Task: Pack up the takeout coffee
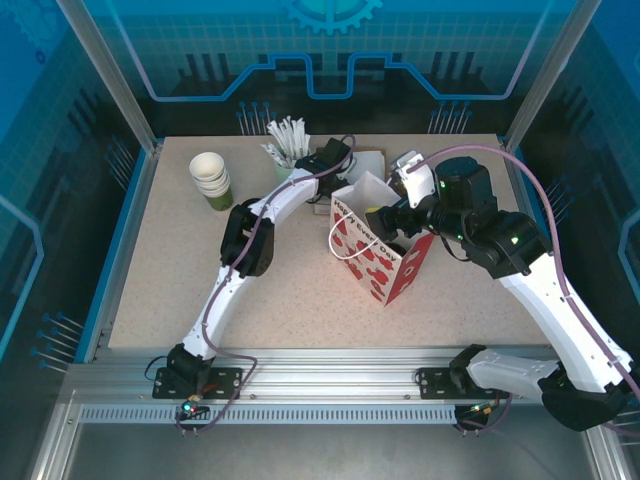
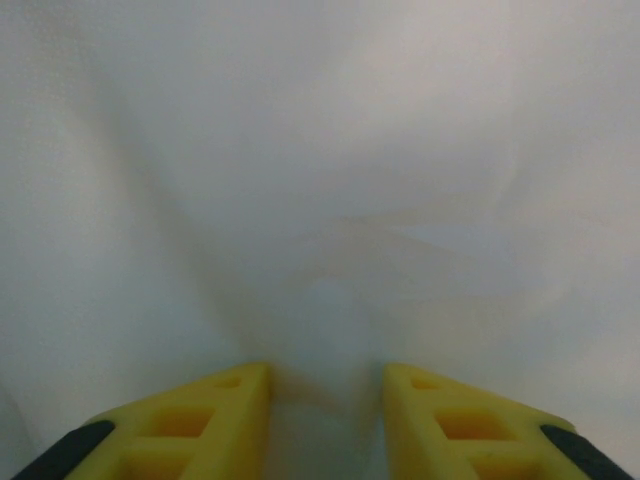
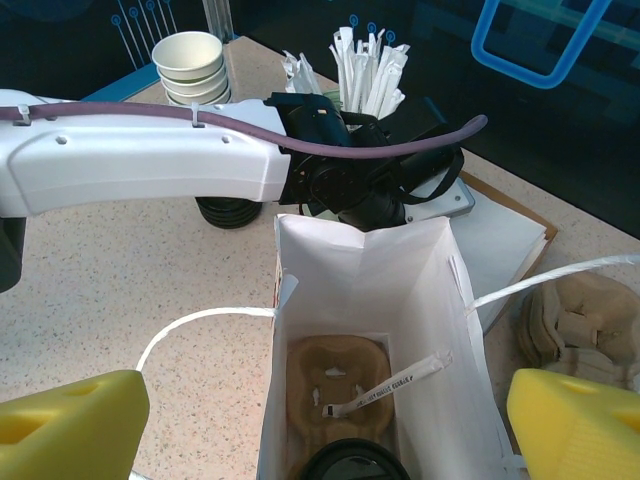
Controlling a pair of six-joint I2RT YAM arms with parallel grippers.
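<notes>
Looking down into a white paper bag [image 3: 370, 270] w/ red hearts: the coffee cup [image 3: 350, 462], black lid up, sits at the bottom on the near side, next to a cardboard tray [image 3: 310, 365] & a wrapped stick [image 3: 390, 382] — packing looks mostly done. Right gripper [image 3: 322, 420] hovers over the mouth, fingers wide apart, empty. Left gripper [image 2: 325, 385] is low at the bag's far side, fingers part-way apart against the paper — prob. only backing off is left.

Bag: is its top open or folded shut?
Open. The right wrist view looks down through the bag mouth to a cardboard tray, a wrapped stick and a black lid inside.
</notes>
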